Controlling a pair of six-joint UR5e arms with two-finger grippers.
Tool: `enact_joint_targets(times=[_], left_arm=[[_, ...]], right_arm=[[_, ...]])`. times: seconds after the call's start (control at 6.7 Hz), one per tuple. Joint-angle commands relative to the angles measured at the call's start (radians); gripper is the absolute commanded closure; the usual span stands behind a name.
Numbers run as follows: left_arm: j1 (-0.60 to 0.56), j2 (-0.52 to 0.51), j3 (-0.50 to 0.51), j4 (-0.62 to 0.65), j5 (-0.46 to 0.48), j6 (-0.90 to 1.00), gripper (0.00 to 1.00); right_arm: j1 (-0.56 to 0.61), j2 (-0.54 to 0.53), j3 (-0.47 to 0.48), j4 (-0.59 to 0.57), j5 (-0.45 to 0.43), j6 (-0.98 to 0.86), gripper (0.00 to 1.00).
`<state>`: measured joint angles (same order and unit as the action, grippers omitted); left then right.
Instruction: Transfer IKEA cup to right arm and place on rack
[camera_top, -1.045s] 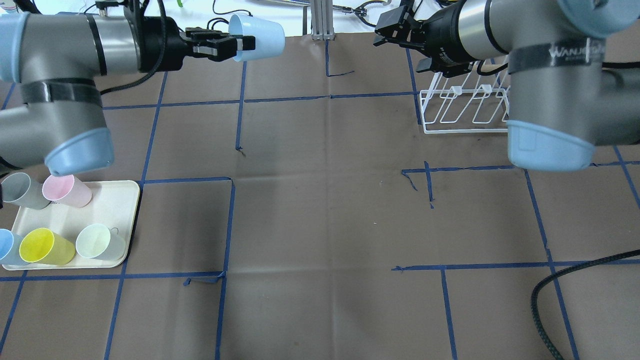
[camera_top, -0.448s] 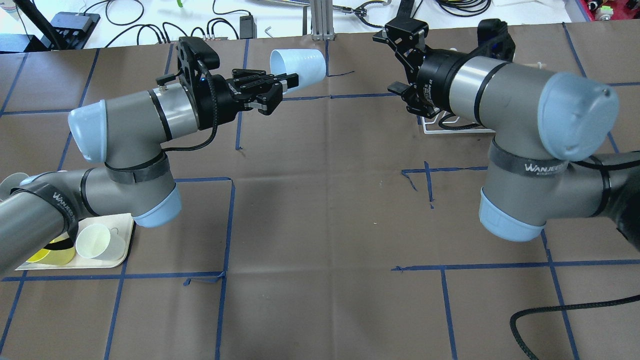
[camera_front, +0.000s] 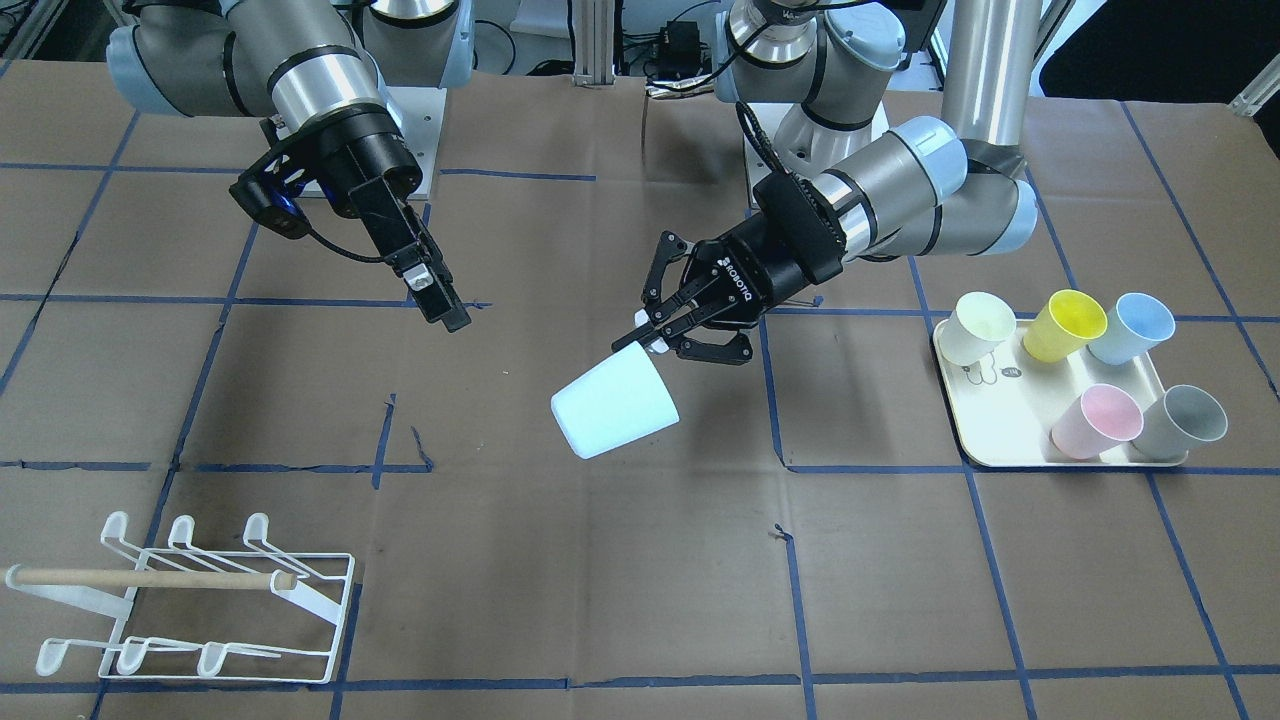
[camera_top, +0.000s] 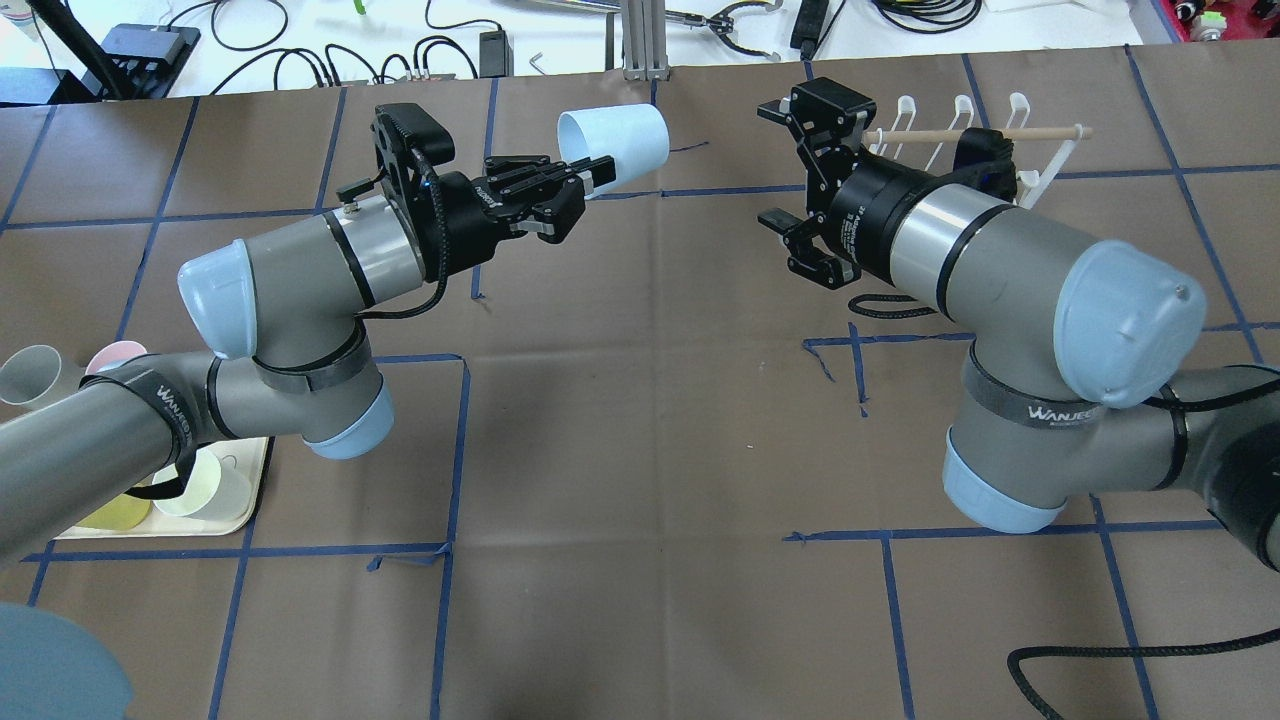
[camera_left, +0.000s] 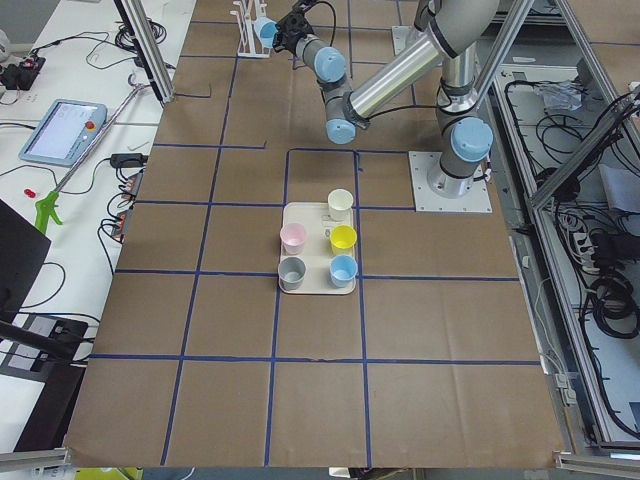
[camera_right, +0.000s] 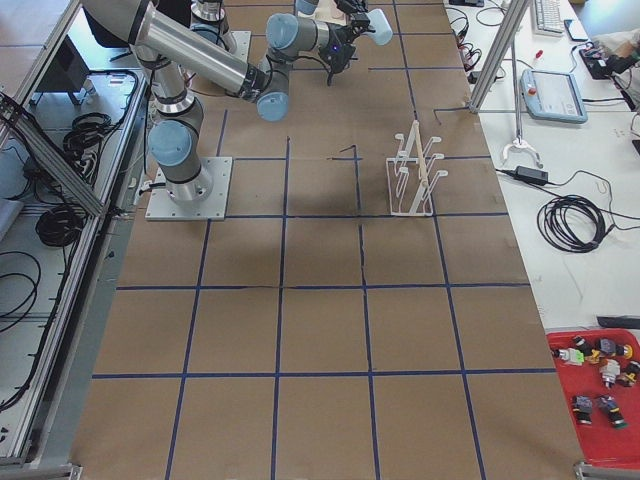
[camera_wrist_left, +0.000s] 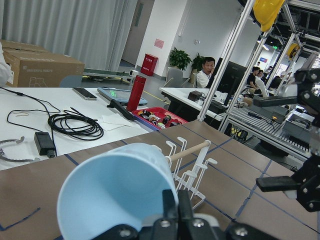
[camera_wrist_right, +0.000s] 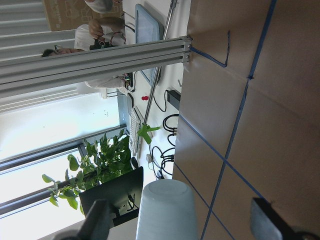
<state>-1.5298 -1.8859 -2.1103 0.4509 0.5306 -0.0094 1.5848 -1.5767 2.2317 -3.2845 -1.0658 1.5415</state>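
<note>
- Worktop (camera_top: 640, 450): brown sheet w/ blue tape grid.
- R arm (camera_top: 1000, 250): reaches in toward mid-worktop, wrist raised.
- L arm (camera_top: 300, 270): reaches across from the other side, wrist also raised; the two wrists face each other.
- Rack (camera_front: 150, 578): white wire w/ wooden dowel, stands on the far side of the worktop on robot's R, beyond the R arm in overhead view.
- Tray (camera_front: 990, 440): cream, on robot's L; 5 cups on it – cream, yellow, blue, pink, grey.
- IKEA cup (camera_front: 613, 403): pale blue, in the air above mid-worktop, lying sideways, base toward the R gripper, well apart from the rack.
- L gripper (camera_front: 648, 338): clamped on cup rim, one finger inside the mouth (L wrist view).
- R gripper (camera_top: 768, 163): jaws spread wide, nothing in them; gap betw. it and cup base. R wrist view: cup base sits betw. the two fingers, not touching.
</note>
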Motion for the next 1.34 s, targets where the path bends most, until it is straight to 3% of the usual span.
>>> enact_joint_targets(times=[0.0, 0.6, 1.19], left_arm=[[-0.015, 0.001, -0.008, 0.006, 0.002, -0.011, 0.96], [-0.015, 0.001, -0.008, 0.006, 0.002, -0.011, 0.96], [-0.015, 0.001, -0.007, 0.006, 0.002, -0.012, 0.96]], right_arm=[[0.004, 0.004, 0.008, -0.006, -0.006, 0.003, 0.00], [0.101, 0.055, -0.013, 0.000, -0.020, 0.019, 0.00], [0.149, 0.185, -0.157, -0.001, -0.020, 0.019, 0.00]])
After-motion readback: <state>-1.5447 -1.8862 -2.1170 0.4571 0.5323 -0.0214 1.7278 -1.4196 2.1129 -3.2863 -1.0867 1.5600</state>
